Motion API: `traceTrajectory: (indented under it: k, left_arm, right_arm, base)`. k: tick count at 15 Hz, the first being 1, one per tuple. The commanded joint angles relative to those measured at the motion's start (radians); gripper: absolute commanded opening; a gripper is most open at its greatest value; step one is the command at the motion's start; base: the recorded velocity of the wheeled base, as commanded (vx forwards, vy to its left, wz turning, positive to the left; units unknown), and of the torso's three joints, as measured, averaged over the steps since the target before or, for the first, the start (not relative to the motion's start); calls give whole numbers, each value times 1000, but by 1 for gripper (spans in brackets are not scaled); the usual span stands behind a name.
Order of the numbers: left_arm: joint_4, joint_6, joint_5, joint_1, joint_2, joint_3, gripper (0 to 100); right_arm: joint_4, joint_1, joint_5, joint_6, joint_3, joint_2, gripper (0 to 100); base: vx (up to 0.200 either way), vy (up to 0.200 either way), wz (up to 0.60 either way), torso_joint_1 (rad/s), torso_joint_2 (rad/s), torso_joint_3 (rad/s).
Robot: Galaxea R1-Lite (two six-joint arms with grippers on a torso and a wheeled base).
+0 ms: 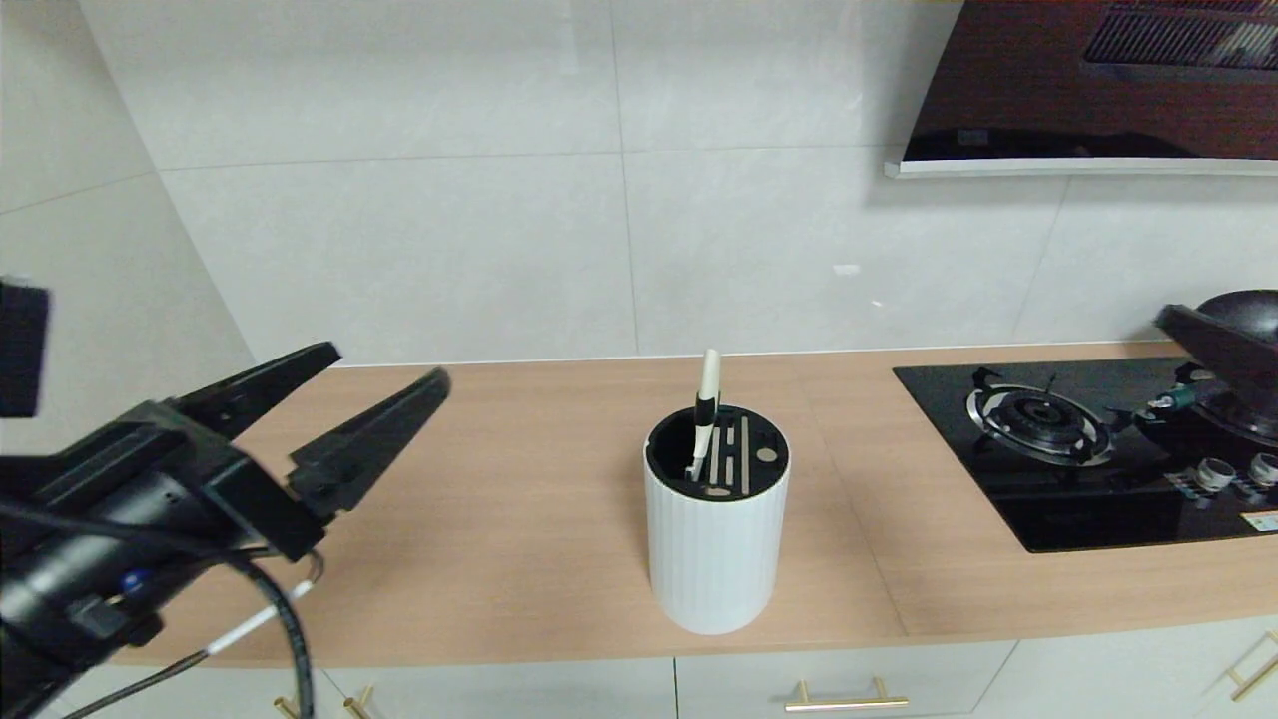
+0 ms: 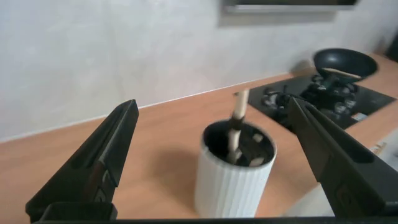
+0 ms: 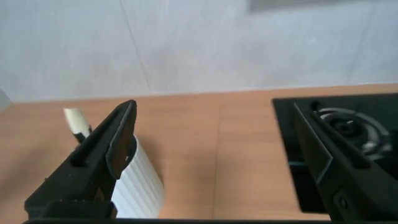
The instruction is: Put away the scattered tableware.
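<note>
So both sets of jaws are spread wide with nothing in them. The left gripper [image 1: 387, 364] hangs over the left part of the counter [image 1: 519, 519], well apart from the holder. The right gripper [image 3: 212, 107] is up above the counter too, with the holder and the hob both in sight past its jaws. The surface is a light wood-look counter against a white tiled wall [image 1: 399, 200], with pale cabinet fronts with gold handles [image 1: 846, 696] underneath and a dark range hood [image 1: 1098, 90] at the upper right. Counting up: one white ribbed knife-block style holder [image 1: 714, 539] standing upright near the front edge, and one cream-handled utensil [image 1: 705, 399] with a black band parked in one of its slots. There's also one black glass gas hob [image 1: 1078, 469] over on the right, with two knobs [image 1: 1213, 472] I can make out and a black pan [image 2: 344, 62] on its far burner. The utensil's long axis is pretty much vertical, handle end up and leaning a touch to the right, business end down in the slot, so I can't tell what it is.
</note>
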Motion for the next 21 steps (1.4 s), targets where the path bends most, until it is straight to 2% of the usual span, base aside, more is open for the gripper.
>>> traceTrajectory:
  k: [1,2,3,4,5,6,7,9,12,13,14,16,18,19,20,21]
  left_arm:
    - [196,-62,-1,110,-405,115,100]
    - [342,-89,-6,113,-543,114,100]
    - [487,-100,-9,139,-650,104,100]
    - [616,-103,-21,188,-748,106,100]
    - [716,-106,-58,230,-844,112,100]
    - [739,-106,-70,242,-870,114,100]
    - [842,-118,-127,306,-986,115,100]
    - [918,-123,-152,346,-1080,123,100]
    - [857,-121,-70,346,-1078,180,100]
    - [805,-118,-55,369,-1077,207,100]
    - [802,-120,-63,418,-1095,210,100]
    - [836,-117,-93,463,-1173,233,100]
    - [813,-115,-14,463,-1173,290,100]
    - [782,-55,89,463,-1173,357,100]
    - [819,-25,134,463,-1173,357,100]
    - [852,-9,161,463,-1173,356,100]
  right_arm:
    - [12,-143,7,0,126,-288,100]
    - [55,-153,7,0,147,-369,100]
    - [136,-153,10,0,144,-447,100]
    - [239,-153,28,0,130,-522,100]
    - [326,-155,54,0,123,-592,100]
    - [346,-155,59,0,123,-610,100]
    - [440,-156,71,-2,123,-700,100]
    - [510,-178,119,-6,127,-785,100]
    - [622,-238,169,-43,126,-892,100]
    - [630,-268,165,-63,132,-894,100]
    - [630,-301,165,-57,130,-894,100]
    - [628,-313,157,-62,130,-894,100]
    - [621,-354,136,-63,133,-900,100]
    - [638,-443,166,-74,170,-970,100]
    - [633,-440,165,-115,222,-977,100]
    - [621,-437,139,-166,253,-986,100]
  base:
    - [0,0,0,0,0,0]
    - [0,0,0,0,0,0]
    - [0,0,0,0,0,0]
    - [0,0,0,0,0,0]
    - [0,0,0,0,0,0]
    - [0,0,0,0,0,0]
    - [0,0,0,0,0,0]
    - [0,0,0,0,0,0]
    - [0,0,0,0,0,0]
    - [0,0,0,0,0,0]
    - [0,0,0,0,0,0]
    - [0,0,0,0,0,0]
    - [0,0,0,0,0,0]
    - [0,0,0,0,0,0]
    - [0,0,0,0,0,0]
    - [0,0,0,0,0,0]
